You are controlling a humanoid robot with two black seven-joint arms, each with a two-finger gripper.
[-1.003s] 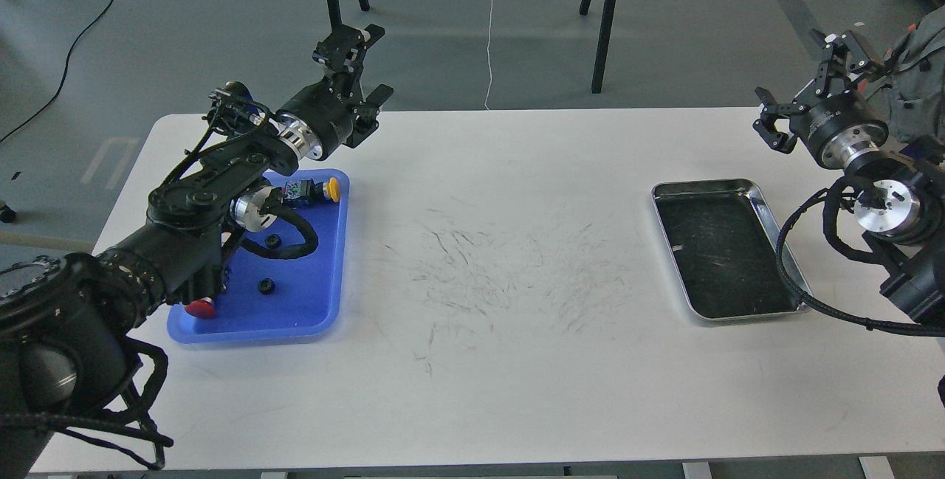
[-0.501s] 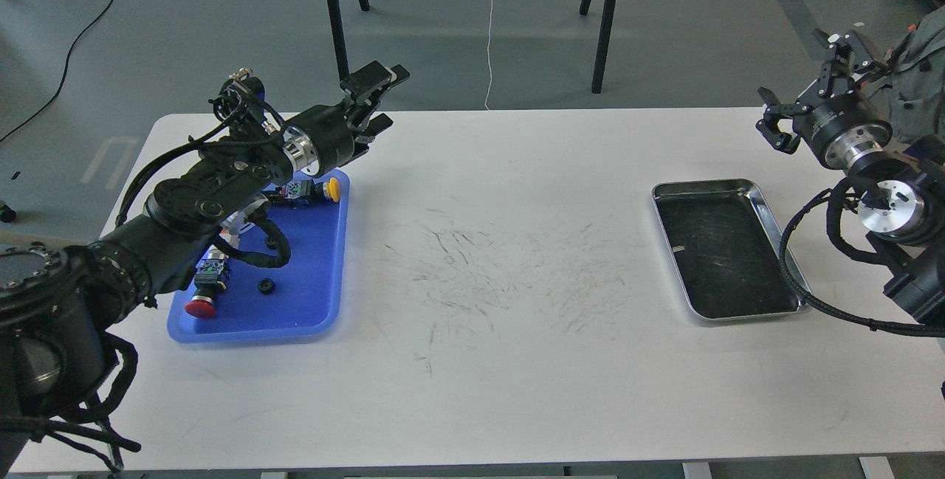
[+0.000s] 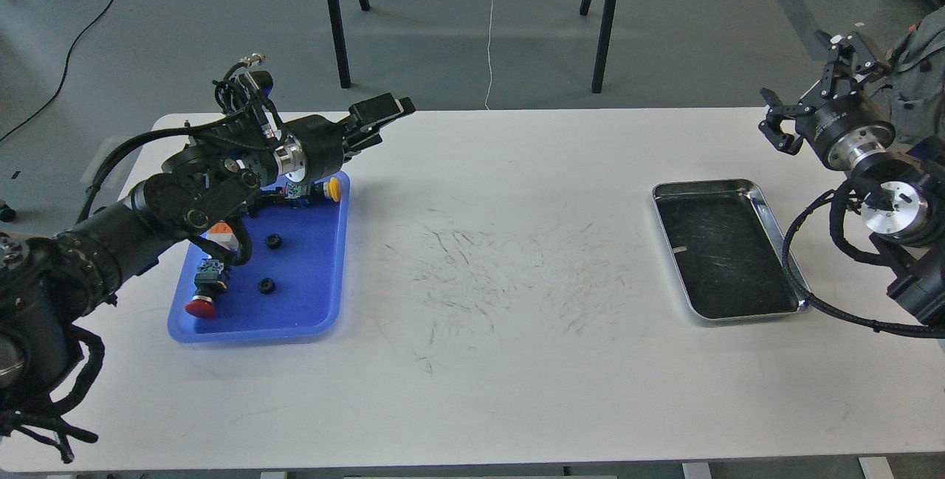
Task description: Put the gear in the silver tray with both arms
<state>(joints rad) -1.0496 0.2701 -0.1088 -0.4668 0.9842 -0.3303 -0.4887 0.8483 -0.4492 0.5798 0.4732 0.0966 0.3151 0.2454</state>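
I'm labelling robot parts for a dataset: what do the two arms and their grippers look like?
Both are black jointed arms with silver metal joint rings and black braided cable bundles looping alongside. The left gripper and right gripper are black two-finger grippers; the right one shows small white tips.

1. My left gripper (image 3: 382, 119) hangs over the white table (image 3: 472, 361), just past the far right corner of the blue plastic tray (image 3: 325, 316); its two black fingers are spread apart and hold nothing.
2. In the blue tray lie two small black gears (image 3: 274, 241), a red push-button (image 3: 201, 307) and a yellow push-button (image 3: 334, 188).
3. The shallow shiny silver metal tray (image 3: 768, 206) rests at the right side of the table, its dark scratched floor bare.
4. My right gripper (image 3: 808, 91) is raised beyond the far right corner of the table, fingers spread apart and holding nothing.
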